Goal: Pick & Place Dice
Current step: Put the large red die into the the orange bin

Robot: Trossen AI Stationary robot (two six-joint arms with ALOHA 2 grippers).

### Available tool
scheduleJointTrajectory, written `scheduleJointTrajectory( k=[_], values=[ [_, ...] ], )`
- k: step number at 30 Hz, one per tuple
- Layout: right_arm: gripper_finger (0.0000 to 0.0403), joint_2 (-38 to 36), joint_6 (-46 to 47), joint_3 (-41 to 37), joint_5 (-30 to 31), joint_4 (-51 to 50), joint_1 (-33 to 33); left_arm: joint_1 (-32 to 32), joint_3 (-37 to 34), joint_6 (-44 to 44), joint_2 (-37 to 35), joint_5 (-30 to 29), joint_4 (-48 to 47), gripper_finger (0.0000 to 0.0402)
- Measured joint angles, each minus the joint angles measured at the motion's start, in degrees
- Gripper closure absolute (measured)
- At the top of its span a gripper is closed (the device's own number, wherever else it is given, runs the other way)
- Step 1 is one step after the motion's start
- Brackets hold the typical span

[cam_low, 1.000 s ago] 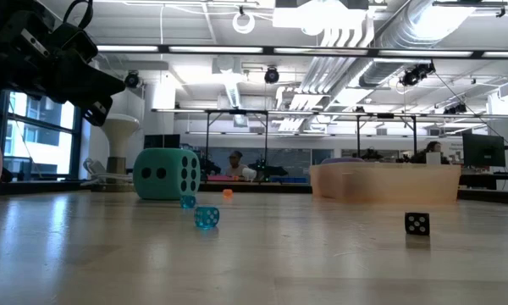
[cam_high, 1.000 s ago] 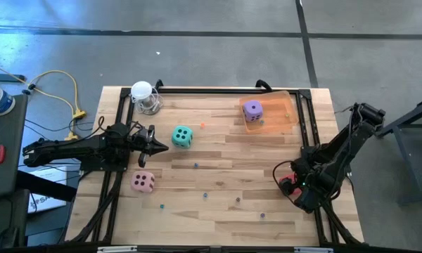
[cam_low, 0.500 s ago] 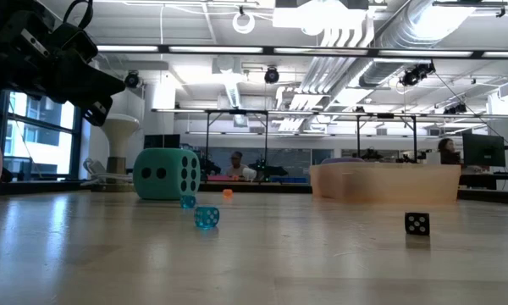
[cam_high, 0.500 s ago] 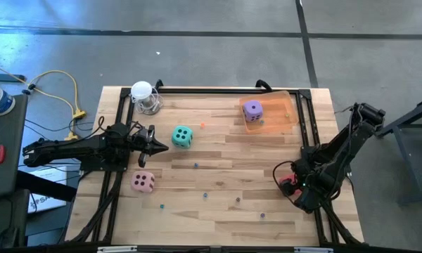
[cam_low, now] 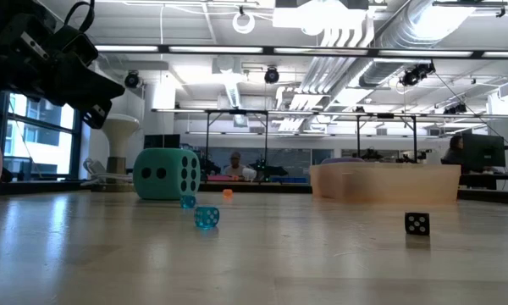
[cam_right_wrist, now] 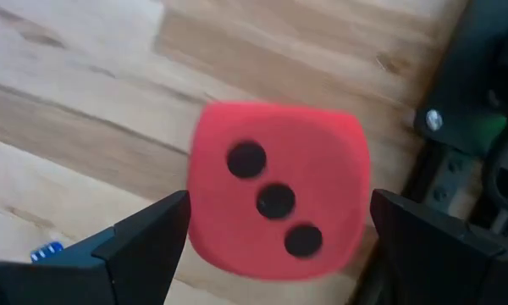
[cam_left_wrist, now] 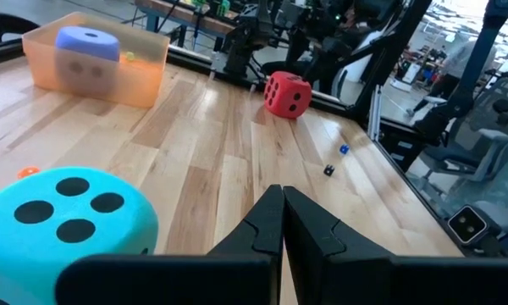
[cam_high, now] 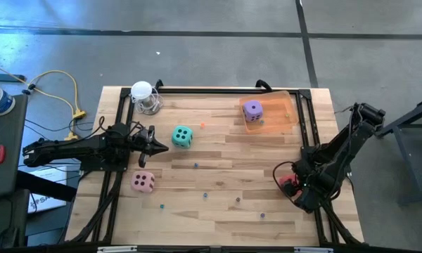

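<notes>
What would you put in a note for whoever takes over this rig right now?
Left tool: shut, empty, hovering beside the teal die.
Right tool: open, fingers either side of the red die at the table's right edge; no grip yet.
Purple die: already in the orange bin at the back right.
Pink die: on the table, front left.
Done: one big die binned. Left: red, teal and pink, presumably bound for the same bin. Small dice are scattered on the wood; ignore them.

One big die (cam_high: 252, 110) in the bin (cam_high: 287, 116) (three others on the table (cam_high: 218, 204)).
</notes>
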Motion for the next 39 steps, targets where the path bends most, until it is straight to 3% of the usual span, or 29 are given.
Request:
scheduleJointTrajectory(
  k=[39],
  values=[
    [0.0045, 3.0, -2.07, 0.07, 1.64, 0.63, -0.01, 0.0, -0.01, 0.08, 0.02, 0.0, -0.03, 0.0399]
  ],
)
